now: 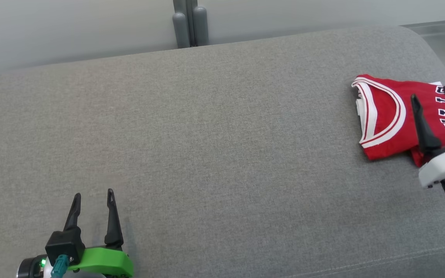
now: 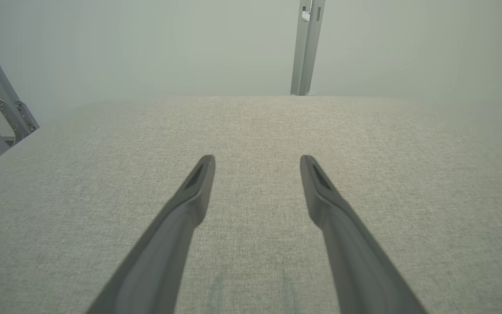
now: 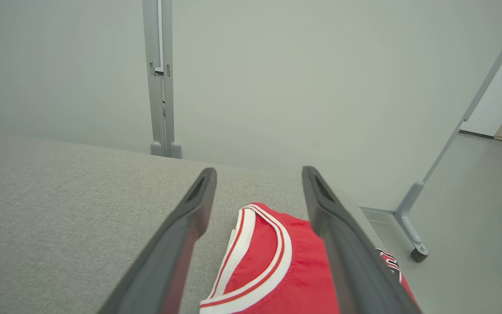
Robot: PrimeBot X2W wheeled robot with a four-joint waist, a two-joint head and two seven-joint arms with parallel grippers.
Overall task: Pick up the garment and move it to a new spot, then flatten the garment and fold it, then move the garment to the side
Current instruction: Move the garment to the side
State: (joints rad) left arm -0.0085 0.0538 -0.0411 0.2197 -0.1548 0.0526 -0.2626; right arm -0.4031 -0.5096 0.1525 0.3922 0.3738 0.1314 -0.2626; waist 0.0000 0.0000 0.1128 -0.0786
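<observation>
Step, I judge: leave folded garment (image 1: 384,116) aside | my right claw (image 1: 430,93) wide over it, empty | left claw (image 1: 93,193) wide | rise straight, don't snag trim.

Grey cushion (image 1: 207,135) w/ red jersey (image 1: 388,116)

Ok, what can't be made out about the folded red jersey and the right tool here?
1. Head view: the jersey's right end is cut off by the frame edge; its lettering is partly covered by the right tool.
2. Right wrist view: the jersey's near part runs off the bottom edge, and one finger hides the lettering.
3. Either view: whether the open tool touches the fabric cannot be told.
</observation>
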